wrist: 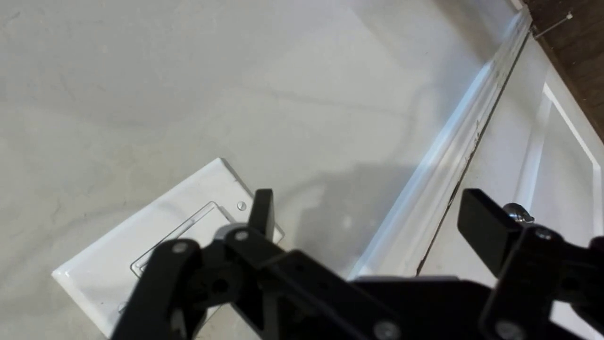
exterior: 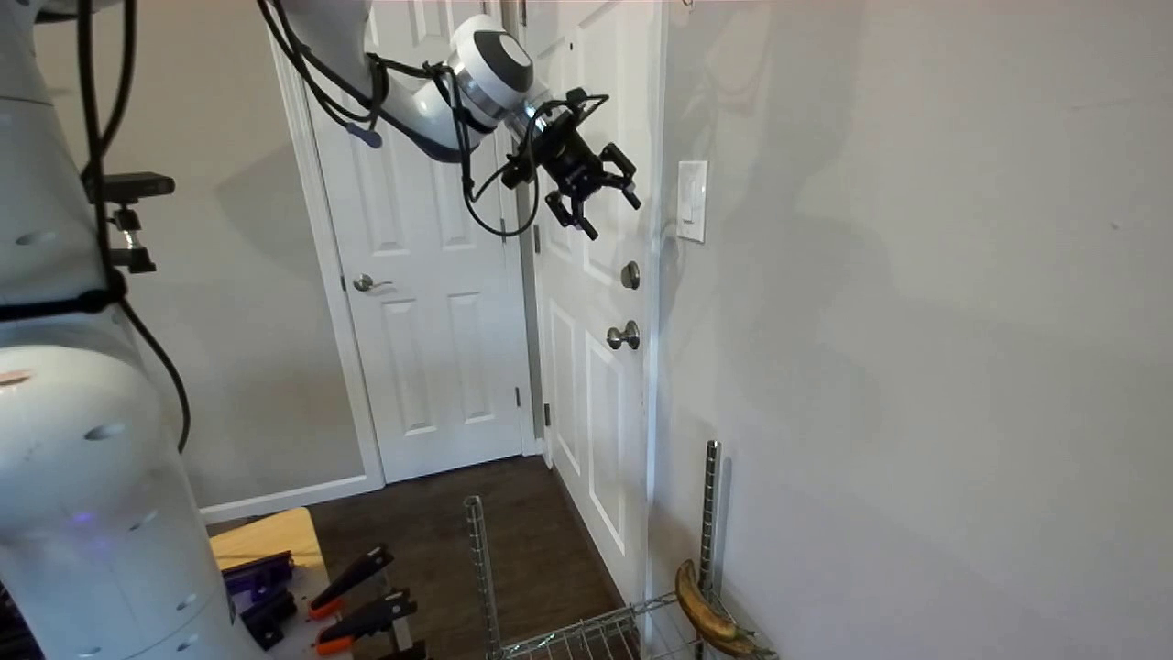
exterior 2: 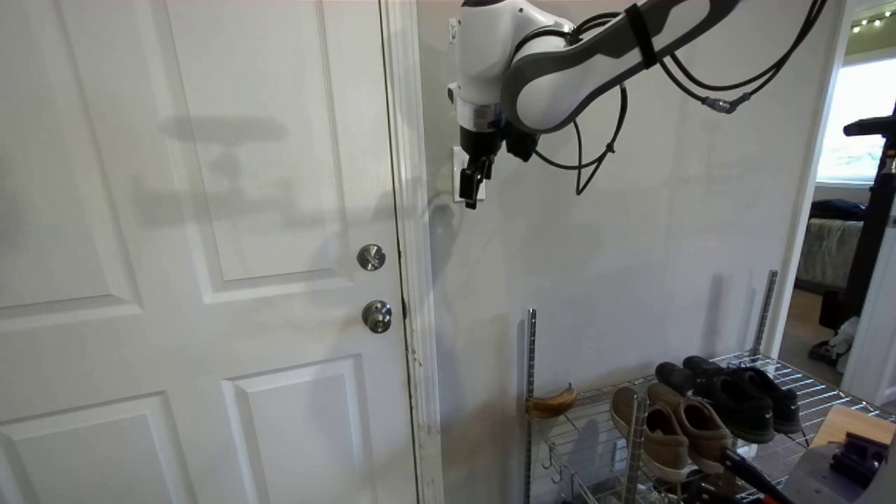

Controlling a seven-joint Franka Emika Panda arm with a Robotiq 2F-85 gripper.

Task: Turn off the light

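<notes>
The light's white upright switch plate (exterior: 693, 202) is on the grey wall just right of the door frame. In an exterior view the plate (exterior 2: 456, 175) is partly hidden behind my gripper (exterior 2: 470, 199). My gripper (exterior: 616, 220) is open and empty, tilted downward, in front of the plate in that exterior view. In the wrist view the plate (wrist: 118, 257) lies slanted at the lower left, with its rocker partly covered by a finger. The open gripper (wrist: 370, 212) has its left finger over one end of the plate; I cannot tell the exact gap, and no touch is evident.
A white door (exterior 2: 280, 336) with a silver deadbolt (exterior 2: 371, 257) and round doorknob (exterior 2: 376, 316) stands beside the switch. Below is a wire shelf (exterior 2: 595, 434) with upright posts, a banana (exterior 2: 551, 404) and several shoes (exterior 2: 742, 402). Cables loop from the arm.
</notes>
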